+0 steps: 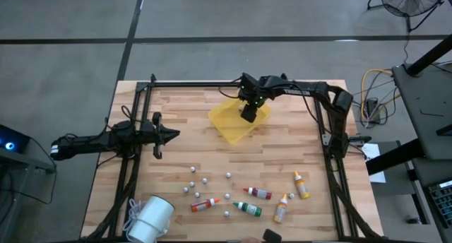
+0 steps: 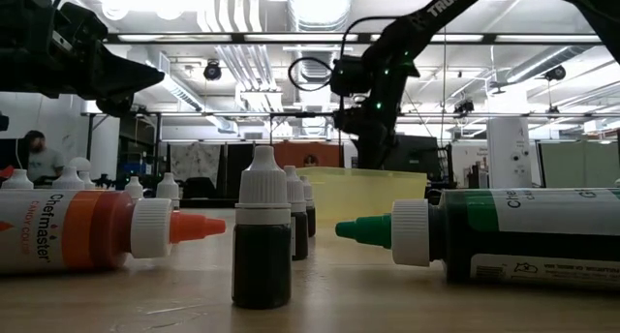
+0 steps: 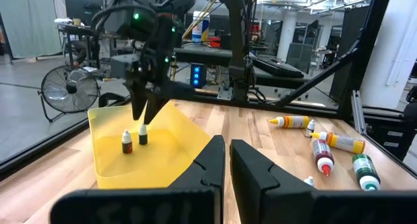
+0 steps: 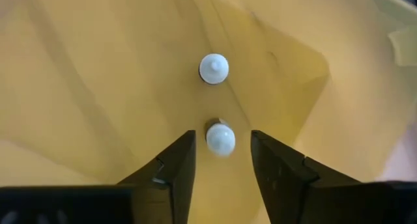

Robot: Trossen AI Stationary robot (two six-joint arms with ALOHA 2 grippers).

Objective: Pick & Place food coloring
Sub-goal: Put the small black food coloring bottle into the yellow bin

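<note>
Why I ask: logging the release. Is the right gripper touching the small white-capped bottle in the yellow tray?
Apart. The right wrist view shows tray on both sides between the right gripper and the bottle's cap.

five food coloring bottles (image 1: pixel 260 193) lie on their sides near the tabletop's (image 1: pixel 183 158) front edge: two red, one green, two yellow-orange, well apart.

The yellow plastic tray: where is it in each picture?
High view: yellow plastic tray, far middle of table, under the right gripper.
Low view: tray centre-right, in the background.
Left wrist view: tray left of centre.
Right wrist view: tray fills the picture.
Shared landmark: right gripper over it.
</note>
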